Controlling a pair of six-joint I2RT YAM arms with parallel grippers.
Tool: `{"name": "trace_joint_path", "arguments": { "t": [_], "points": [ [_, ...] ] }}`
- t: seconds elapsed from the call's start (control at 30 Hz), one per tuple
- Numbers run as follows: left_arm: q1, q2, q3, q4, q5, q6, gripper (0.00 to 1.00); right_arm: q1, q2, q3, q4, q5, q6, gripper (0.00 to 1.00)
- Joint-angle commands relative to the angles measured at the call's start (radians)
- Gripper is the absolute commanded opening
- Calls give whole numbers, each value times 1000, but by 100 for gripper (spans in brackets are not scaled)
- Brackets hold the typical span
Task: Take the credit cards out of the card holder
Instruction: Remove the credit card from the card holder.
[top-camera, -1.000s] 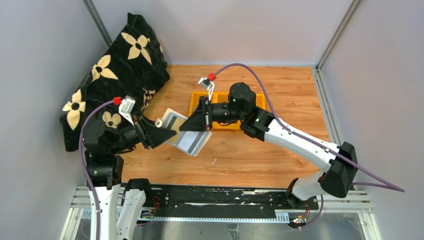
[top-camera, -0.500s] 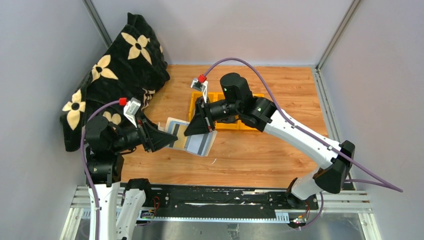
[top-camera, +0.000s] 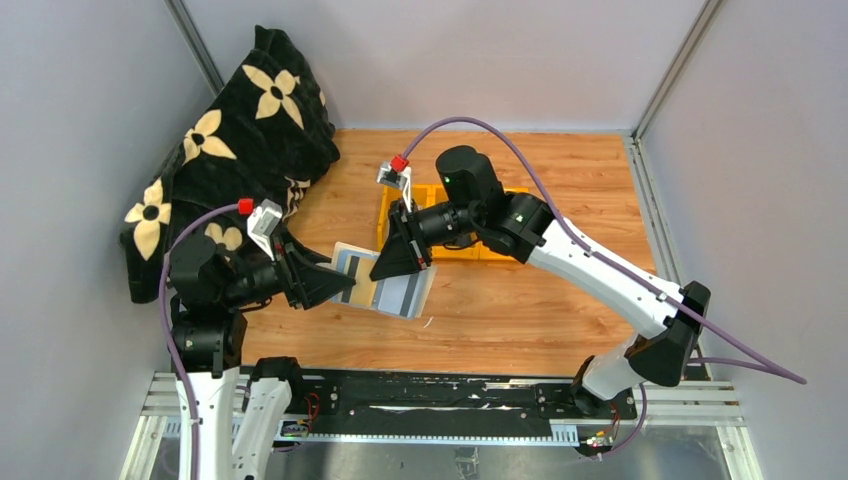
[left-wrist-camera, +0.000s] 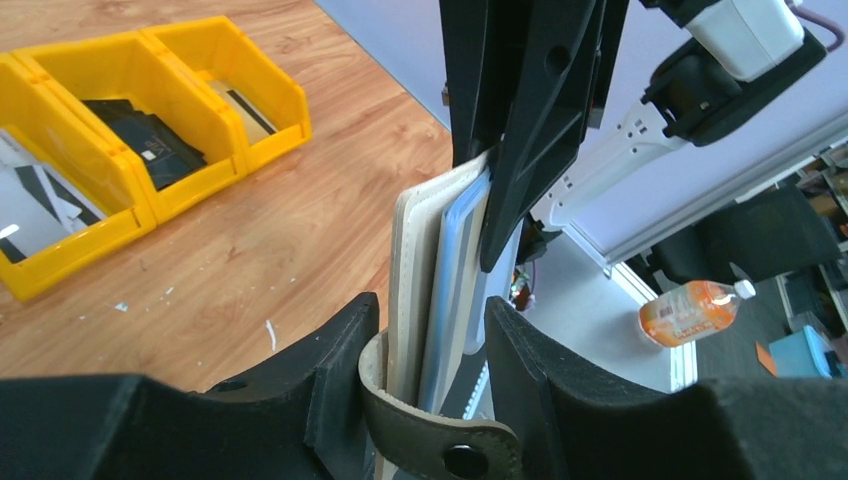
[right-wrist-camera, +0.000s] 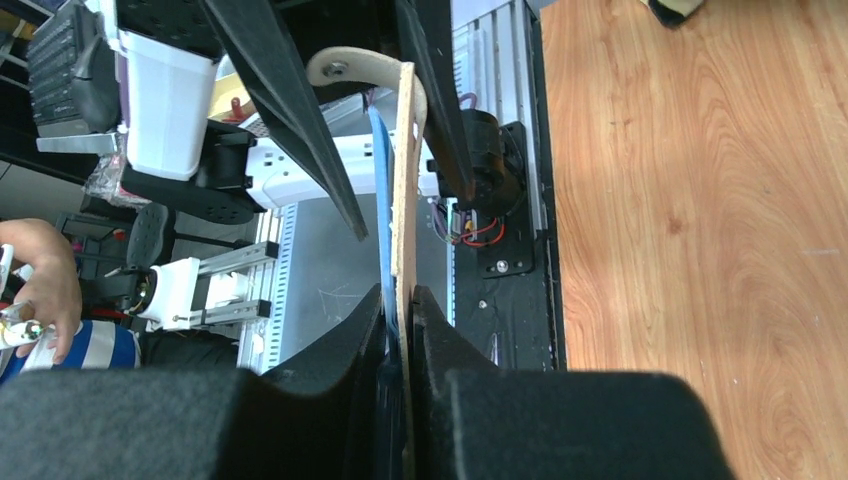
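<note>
The card holder is off the table, spread open between my two grippers, its pale inside facing up. Grey-white credit cards with dark stripes sit in its pockets. My right gripper is shut on its far edge; the right wrist view shows the fingers pinching the beige wall. My left gripper is at the snap-tab end. In the left wrist view its jaws stand either side of the edge-on holder, with a slim gap on the right. The snap tab curls between them.
Yellow bins stand just behind the holder, under the right arm; in the left wrist view they hold grey-white and dark flat items. A black floral cloth fills the back left corner. Grey walls enclose the wooden table.
The holder and both grippers have shifted a little toward the near edge. The right gripper has moved down and now grips the holder's far edge more from the back.
</note>
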Motion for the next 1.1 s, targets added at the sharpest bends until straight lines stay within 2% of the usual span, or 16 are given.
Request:
{"name": "trace_joint_path", "arguments": {
  "t": [0.0, 0.07, 0.17, 0.37, 0.5, 0.6, 0.67, 0.8, 0.9, 0.97, 1.07],
  "points": [
    [1, -30, -27, -7, 63, -1, 48, 36, 30, 72, 24, -47, 9, 0],
    [1, -33, -37, -6, 74, -5, 47, 46, 42, 88, 23, -54, 7, 0],
    [1, -35, -37, -6, 92, -1, 39, 52, 44, 91, 23, -57, 0, 0],
    [1, -13, -24, -11, 146, 1, 17, 51, 24, 67, 34, -81, -10, 0],
    [1, 5, -9, -15, 188, -20, 5, 39, -5, 9, 120, -128, 11, 16],
    [0, 8, 10, -15, 191, -41, 2, -13, -52, -70, 246, -123, 86, 41],
    [0, 10, 25, -15, 167, -55, 1, -61, -90, -118, 317, -84, 144, 49],
    [1, 12, 55, -14, 66, -91, 0, -127, -205, -177, 341, 128, 157, 50],
    [1, 16, 66, -10, -13, -127, 0, -137, -326, -243, 357, 318, 174, 44],
    [1, 21, 62, 16, -52, -168, 0, -137, -370, -298, 450, 322, 237, 39],
    [1, 8, 18, 148, -90, -279, 0, -127, -378, -368, 580, 234, 367, 38]
  ]
}}
